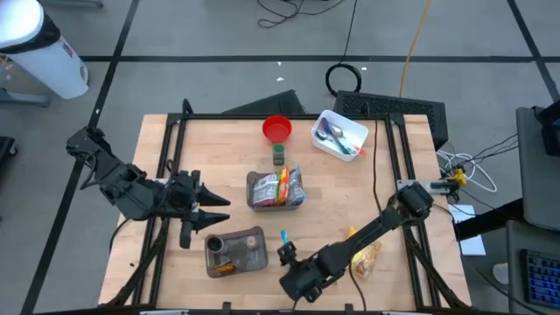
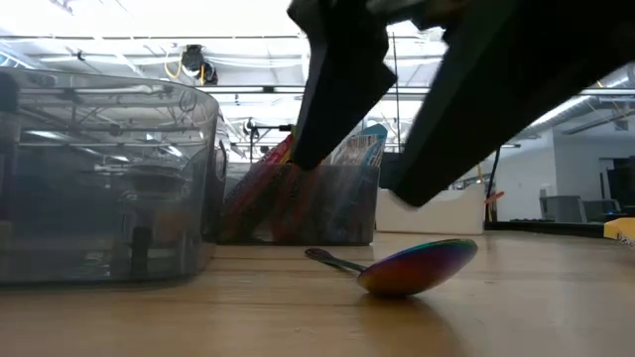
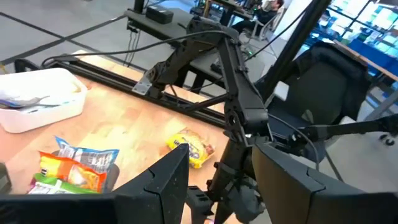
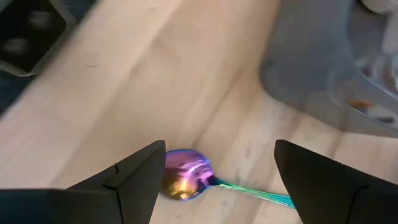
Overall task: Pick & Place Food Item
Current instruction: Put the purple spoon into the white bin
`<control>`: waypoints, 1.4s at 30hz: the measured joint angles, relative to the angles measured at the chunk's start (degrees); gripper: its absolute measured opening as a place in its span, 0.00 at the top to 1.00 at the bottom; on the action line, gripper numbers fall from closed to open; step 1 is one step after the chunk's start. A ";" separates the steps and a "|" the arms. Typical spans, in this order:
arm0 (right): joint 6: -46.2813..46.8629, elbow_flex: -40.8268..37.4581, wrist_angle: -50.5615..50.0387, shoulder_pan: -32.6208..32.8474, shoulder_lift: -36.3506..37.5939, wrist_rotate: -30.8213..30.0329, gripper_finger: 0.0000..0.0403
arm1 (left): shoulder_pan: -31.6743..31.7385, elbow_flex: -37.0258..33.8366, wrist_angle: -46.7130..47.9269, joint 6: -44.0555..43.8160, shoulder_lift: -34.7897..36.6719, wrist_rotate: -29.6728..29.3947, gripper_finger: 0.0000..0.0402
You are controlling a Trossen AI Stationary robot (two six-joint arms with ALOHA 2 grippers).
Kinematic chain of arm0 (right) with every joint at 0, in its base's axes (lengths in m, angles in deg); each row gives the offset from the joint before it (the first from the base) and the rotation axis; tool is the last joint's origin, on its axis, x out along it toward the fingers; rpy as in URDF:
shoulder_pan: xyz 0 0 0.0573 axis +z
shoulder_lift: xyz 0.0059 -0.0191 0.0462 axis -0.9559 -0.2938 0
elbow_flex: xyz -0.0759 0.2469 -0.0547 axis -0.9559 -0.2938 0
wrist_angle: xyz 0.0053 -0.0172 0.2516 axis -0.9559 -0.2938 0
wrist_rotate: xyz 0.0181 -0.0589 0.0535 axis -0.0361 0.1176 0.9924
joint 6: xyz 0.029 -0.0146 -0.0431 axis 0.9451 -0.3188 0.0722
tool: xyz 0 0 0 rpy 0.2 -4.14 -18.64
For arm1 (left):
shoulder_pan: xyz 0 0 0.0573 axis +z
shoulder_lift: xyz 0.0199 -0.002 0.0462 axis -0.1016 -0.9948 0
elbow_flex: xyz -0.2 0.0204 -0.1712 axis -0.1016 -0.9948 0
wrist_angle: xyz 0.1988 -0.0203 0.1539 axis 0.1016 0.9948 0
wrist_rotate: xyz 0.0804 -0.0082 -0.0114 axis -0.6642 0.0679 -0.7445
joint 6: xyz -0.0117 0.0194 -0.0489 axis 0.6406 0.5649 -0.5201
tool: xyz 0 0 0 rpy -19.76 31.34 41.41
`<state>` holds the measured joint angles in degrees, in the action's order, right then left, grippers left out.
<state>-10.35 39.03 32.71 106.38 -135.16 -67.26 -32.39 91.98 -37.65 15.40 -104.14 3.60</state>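
1. Right hand, lower centre of the high view, hangs low over the table with its fingers spread wide and nothing between them. An iridescent spoon lies flat on the wood directly beneath that gap.
2. Spoon axis: bowl toward the near table edge, blue handle running away toward the grey bins. In the right wrist view the handle runs across the gap, roughly along the line between the two fingers, so the wrist likely needs a turn before closing.
3. Just beside the spoon, lower left of the high view: a clear grey bin holding some items. Little room on that side; the approach looks freer from the open wood on the right.
4. A yellow-wrapped food item lies at lower right in the high view, close by the right arm's forearm.
5. Left hand, mid-left, hovers with fingers parted and empty, beside the clear bin and well short of the spoon. Right arm is the nearer.
6. Centre: a second grey bin packed with snack packets.
7. Farthest, upper centre: red cup and white tray of cutlery.
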 joint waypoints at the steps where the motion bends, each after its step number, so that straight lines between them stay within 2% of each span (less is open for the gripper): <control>1: 0.84 -0.04 0.09 -0.06 -0.27 -0.96 0.27 | 0.14 0.00 0.12 0.00 -0.02 -0.20 0.55; 4: 3.26 -1.27 0.22 -0.38 -0.30 -1.42 0.27 | 0.74 0.00 0.23 -0.02 0.00 -0.42 0.55; 9: 5.68 -2.64 0.18 0.20 -0.30 2.90 0.27 | 1.50 0.00 0.54 -0.02 0.00 -0.41 0.55; 26: 9.75 -2.79 -0.28 3.03 -0.27 2.85 0.27 | 1.47 0.00 3.59 -1.49 0.00 -0.40 0.55; 42: 11.23 -7.04 -11.41 -2.58 0.38 1.27 0.27 | 1.45 -0.02 3.52 -3.04 0.00 -0.35 0.55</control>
<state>0.88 31.99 21.31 103.80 -134.78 -66.00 -30.94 91.96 -34.13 12.36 -104.14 3.24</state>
